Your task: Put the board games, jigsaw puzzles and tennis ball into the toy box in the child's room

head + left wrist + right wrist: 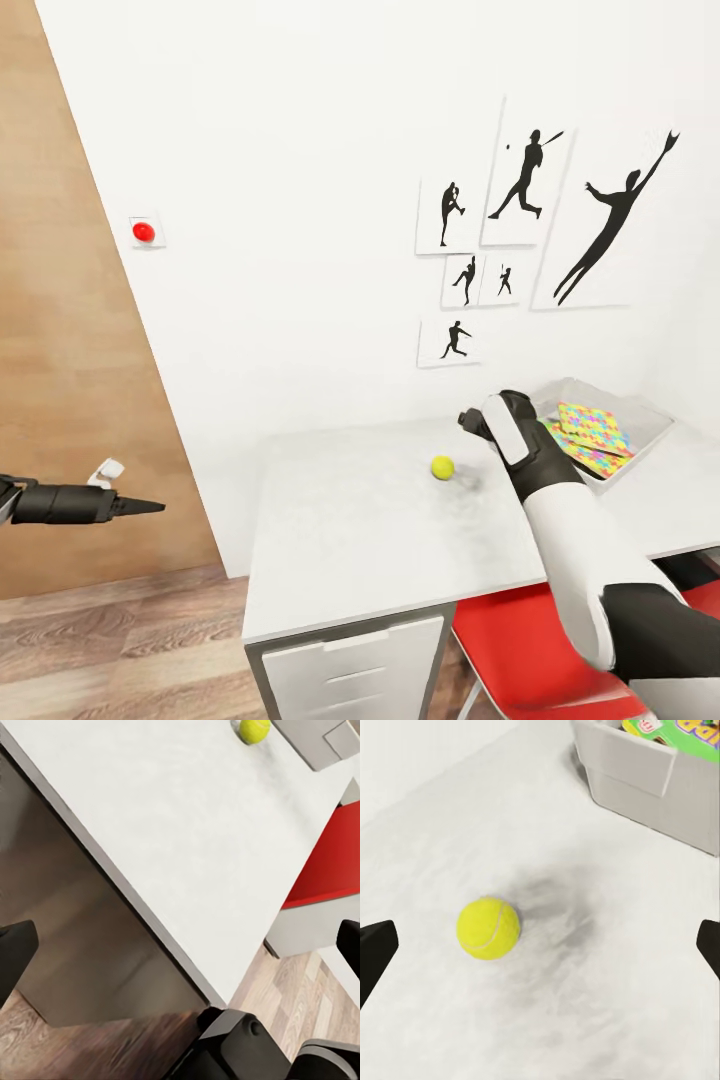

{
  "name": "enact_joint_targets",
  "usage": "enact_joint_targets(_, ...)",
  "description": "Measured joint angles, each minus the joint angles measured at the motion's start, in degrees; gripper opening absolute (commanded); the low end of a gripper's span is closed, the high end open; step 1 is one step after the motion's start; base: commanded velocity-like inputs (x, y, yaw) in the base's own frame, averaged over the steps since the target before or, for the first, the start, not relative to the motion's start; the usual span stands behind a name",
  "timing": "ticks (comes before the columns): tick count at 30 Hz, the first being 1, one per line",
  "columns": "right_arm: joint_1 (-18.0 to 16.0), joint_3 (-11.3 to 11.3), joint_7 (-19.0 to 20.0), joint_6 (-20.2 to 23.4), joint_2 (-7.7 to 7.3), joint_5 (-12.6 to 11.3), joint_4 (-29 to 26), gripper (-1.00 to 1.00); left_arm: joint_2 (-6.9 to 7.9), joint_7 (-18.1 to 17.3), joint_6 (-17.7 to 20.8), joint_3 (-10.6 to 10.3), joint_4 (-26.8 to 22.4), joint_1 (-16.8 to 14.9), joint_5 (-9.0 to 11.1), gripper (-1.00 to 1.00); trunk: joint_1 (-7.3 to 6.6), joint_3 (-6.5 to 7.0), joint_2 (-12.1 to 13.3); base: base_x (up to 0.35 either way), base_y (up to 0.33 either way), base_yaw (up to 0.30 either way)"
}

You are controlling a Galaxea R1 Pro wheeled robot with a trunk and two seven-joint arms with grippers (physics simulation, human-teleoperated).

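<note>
A yellow tennis ball [443,467] lies on the white table [350,520], a short way left of the grey toy box [655,437]. Colourful flat boxes [592,428] lie inside the toy box. My right gripper [472,420] hovers over the table just beyond the ball, between it and the box. In the right wrist view it is open [540,952], the ball [488,928] sits below between its spread fingers, and the toy box wall [630,765] is close by. My left gripper [145,507] hangs open off the table's left side, above the floor.
A red chair [520,640] is tucked under the table's front right. White drawers [350,660] sit under the table's front edge. A wood-panelled wall [70,400] stands at the left, and framed silhouettes [520,230] hang on the white wall behind.
</note>
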Motion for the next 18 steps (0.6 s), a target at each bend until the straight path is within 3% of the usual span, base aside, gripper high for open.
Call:
enact_joint_targets(11,-6.62,0.13,0.41,-4.55,0.49,0.92,12.69,1.0,0.16,-0.09,-0.86,0.0,1.91,0.0,0.02,1.0,0.0,0.0,0.0,0.0,0.001,0.0)
enact_joint_targets(18,-6.98,4.21,3.24,-5.65,0.61,1.13,14.31,1.0,0.75,0.03,-1.07,0.01,2.28,-0.01,0.16,1.0,-0.01,0.0,0.0,0.041,0.121,0.0)
